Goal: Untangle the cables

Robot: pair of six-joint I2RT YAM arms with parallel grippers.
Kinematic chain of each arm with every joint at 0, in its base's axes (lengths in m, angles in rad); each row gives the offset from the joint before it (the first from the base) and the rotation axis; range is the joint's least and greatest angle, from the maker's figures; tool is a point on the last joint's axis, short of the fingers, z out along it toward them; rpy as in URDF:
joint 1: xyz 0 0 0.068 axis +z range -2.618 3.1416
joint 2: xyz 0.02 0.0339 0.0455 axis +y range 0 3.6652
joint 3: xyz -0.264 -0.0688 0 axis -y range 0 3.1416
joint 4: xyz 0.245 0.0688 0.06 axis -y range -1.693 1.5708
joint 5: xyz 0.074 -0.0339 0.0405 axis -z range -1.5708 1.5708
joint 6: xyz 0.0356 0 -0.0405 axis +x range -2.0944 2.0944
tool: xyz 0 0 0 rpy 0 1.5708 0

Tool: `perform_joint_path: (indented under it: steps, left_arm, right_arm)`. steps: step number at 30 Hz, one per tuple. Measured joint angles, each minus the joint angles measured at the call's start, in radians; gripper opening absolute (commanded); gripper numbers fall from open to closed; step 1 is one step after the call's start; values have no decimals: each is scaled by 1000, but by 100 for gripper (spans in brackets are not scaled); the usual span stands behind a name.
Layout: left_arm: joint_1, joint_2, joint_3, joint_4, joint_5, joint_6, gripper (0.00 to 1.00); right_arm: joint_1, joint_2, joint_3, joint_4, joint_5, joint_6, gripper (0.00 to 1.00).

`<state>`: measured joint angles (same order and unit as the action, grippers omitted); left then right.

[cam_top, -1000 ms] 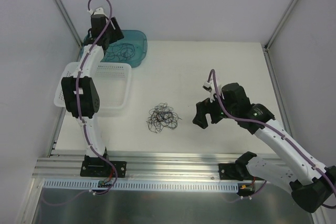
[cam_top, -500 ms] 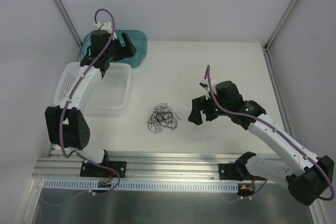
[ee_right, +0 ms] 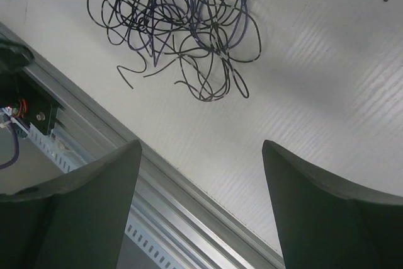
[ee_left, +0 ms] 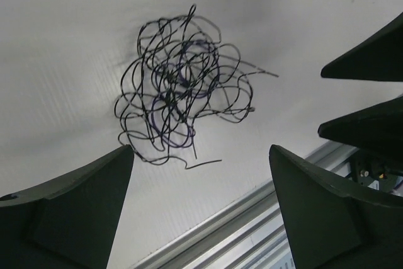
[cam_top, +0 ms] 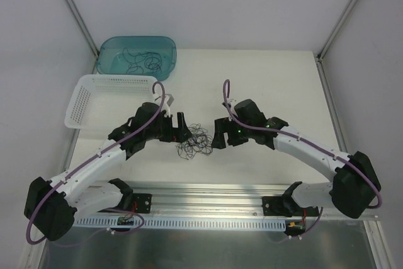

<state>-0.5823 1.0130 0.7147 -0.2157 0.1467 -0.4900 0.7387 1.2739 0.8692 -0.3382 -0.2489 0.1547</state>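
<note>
Both arms have closed on the tangle since the earlier frames: your left arm has swung away from the teal tray [cam_top: 110,55] at the far left and come down to the middle of the worktop [cam_top: 271,80], and your right arm has moved in leftward.

Position of the cables [cam_top: 196,141]: one knotted clump of thin dark wires lies flat on the worktop, near the front rail, between the two pincers. A few loose ends stick out on its near side. Several separate wires already lie in the teal tray. The white basket [cam_top: 82,96] stands just near of that tray.

Left pincer [ee_left: 200,155]: fingers spread apart, nothing held, poised just left of the clump and not touching it. Right pincer [ee_right: 201,149]: likewise spread wide and empty, just right of the clump, also apart from it.

Step in hand, as I judge it: the approach for another two-handed pull, with most of the clump not yet sorted.

Next move calls for each pincer to pick a different wire. You should take an outlying loop or free end on each side, not the dense middle, then draw apart gently. Seizing the whole knot would only drag it along the worktop and tighten it.
</note>
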Motion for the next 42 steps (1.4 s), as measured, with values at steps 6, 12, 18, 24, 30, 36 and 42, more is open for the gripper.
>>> perform_joint_path:
  steps: [6,12,18,24,30,36,42]
  left_arm:
    - [-54,16,-95,-18,-79,-81,87]
    - [-74,134,-95,-5,-130,-110,78]
    - [-86,184,-94,-5,-152,-133,79]
    - [-86,160,-94,0,-151,-150,82]
    - [-86,53,-94,2,-150,-151,86]
    - [-86,-26,-94,2,-148,-150,87]
    - [-86,-46,-94,1,-147,-150,87]
  right_arm:
    - [26,151,3,110,33,71,76]
    - [56,326,47,171,64,105,69]
    - [59,420,63,226,82,129,28]
    - [60,408,71,207,126,105,1]
    - [61,247,160,23,248,0,1]
    - [61,118,353,-186,420,-95,1]
    - [61,105,423,-333,499,-122,3]
